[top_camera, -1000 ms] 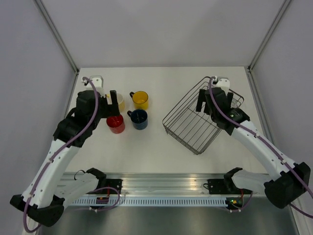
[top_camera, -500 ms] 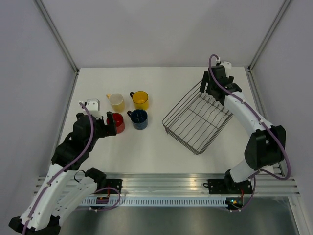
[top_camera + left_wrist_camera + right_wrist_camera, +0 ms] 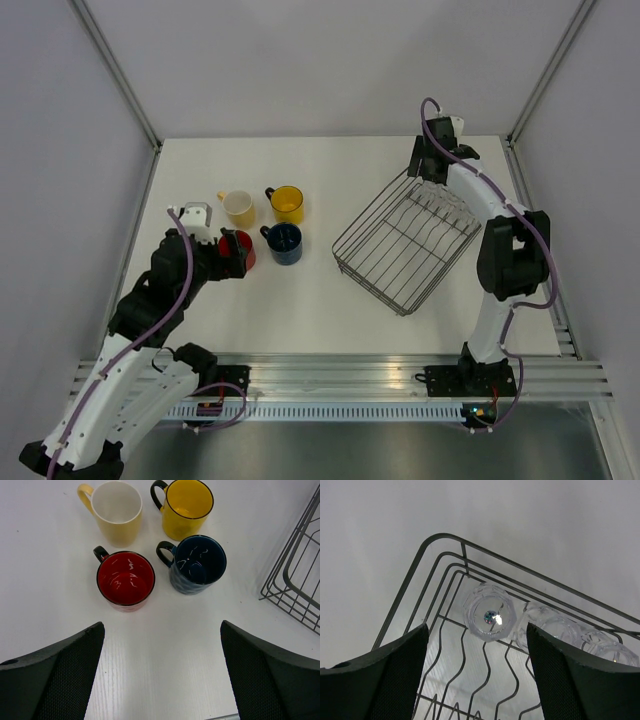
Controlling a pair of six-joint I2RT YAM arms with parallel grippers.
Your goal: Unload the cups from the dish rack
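Observation:
Four mugs stand on the table left of centre: pale yellow point(image 3: 238, 207) point(image 3: 118, 510), bright yellow point(image 3: 287, 204) point(image 3: 187, 507), red point(image 3: 240, 256) point(image 3: 125, 578) and dark blue point(image 3: 283, 243) point(image 3: 197, 564). My left gripper point(image 3: 233, 251) point(image 3: 162, 680) is open and empty just near of the red mug. The dish rack point(image 3: 405, 245) point(image 3: 440, 575) sits at the right. Three clear glass tumblers point(image 3: 490, 612) point(image 3: 552, 630) point(image 3: 610, 647) lie along its far side. My right gripper point(image 3: 424, 170) point(image 3: 477, 680) is open and empty above the rack's far corner, over the tumblers.
The rack's left corner point(image 3: 297, 575) shows in the left wrist view, to the right of the mugs. White walls and frame posts close the table at the back and sides. The arm bases and a metal rail point(image 3: 340, 375) run along the near edge.
My left gripper has drawn back from over the mugs toward the near side. My right gripper has swung from over the rack's middle to its far corner.

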